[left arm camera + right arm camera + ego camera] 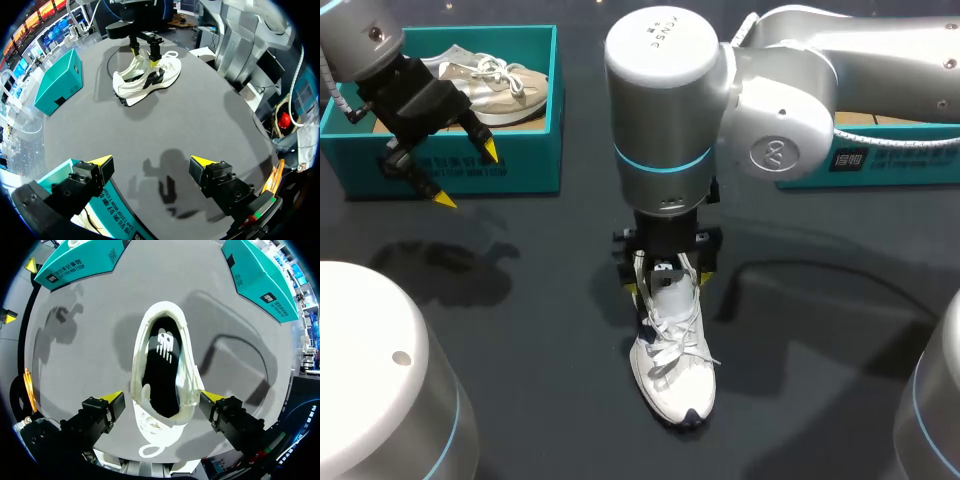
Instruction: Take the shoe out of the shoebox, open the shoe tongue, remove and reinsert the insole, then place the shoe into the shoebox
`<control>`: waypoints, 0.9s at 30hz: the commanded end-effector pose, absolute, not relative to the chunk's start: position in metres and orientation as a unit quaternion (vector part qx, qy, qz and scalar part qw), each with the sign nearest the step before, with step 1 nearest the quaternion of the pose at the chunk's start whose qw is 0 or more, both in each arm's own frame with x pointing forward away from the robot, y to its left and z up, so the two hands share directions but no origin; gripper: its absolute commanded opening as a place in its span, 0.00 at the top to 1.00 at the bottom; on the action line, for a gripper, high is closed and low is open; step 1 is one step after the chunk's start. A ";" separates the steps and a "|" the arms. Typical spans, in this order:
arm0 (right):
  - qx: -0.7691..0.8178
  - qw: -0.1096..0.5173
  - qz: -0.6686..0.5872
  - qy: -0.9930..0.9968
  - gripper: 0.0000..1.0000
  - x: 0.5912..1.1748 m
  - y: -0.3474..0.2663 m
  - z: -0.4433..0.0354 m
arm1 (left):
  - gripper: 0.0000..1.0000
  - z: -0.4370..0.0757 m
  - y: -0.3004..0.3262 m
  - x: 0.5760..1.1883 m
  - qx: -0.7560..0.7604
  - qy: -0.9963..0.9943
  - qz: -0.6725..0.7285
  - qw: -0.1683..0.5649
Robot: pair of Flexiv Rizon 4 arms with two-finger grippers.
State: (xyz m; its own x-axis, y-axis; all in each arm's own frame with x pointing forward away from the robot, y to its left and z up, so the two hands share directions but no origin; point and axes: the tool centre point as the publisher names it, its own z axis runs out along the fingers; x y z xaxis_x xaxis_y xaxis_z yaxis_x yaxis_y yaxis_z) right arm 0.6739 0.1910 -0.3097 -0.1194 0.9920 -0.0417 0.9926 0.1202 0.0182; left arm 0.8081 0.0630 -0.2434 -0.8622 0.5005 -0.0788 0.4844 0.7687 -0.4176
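Note:
A white shoe [674, 365] stands on the dark table, toe toward the front edge. Its black insole [162, 347] lies inside the wide collar. My right gripper [668, 272] hangs over the shoe's mouth, open, with a yellow-tipped finger on each side of the lace end [161, 397]; neither finger clearly presses it. The left wrist view shows the shoe [145, 80] side-on under that gripper [145, 49]. My left gripper [468, 175] is open and empty in front of the teal shoebox [535, 150], seen from its own wrist [151, 162] above bare table.
A beige shoe [490, 85] lies inside the teal shoebox at the back left. A second teal box [890, 165] sits at the back right, partly behind my right arm. Dark table surface [520, 330] spreads around the white shoe.

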 end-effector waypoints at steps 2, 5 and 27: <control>0.666 0.029 0.003 0.745 0.00 0.663 0.187 -0.300 | 0.00 -0.243 0.064 0.807 -0.262 -0.940 0.216 0.018; 0.671 0.031 0.008 0.741 0.00 0.654 0.185 -0.297 | 0.00 -0.243 0.064 0.807 -0.262 -0.940 0.216 0.018; 0.700 0.042 0.014 0.712 0.29 0.604 0.181 -0.280 | 0.00 -0.243 0.064 0.807 -0.262 -0.940 0.216 0.018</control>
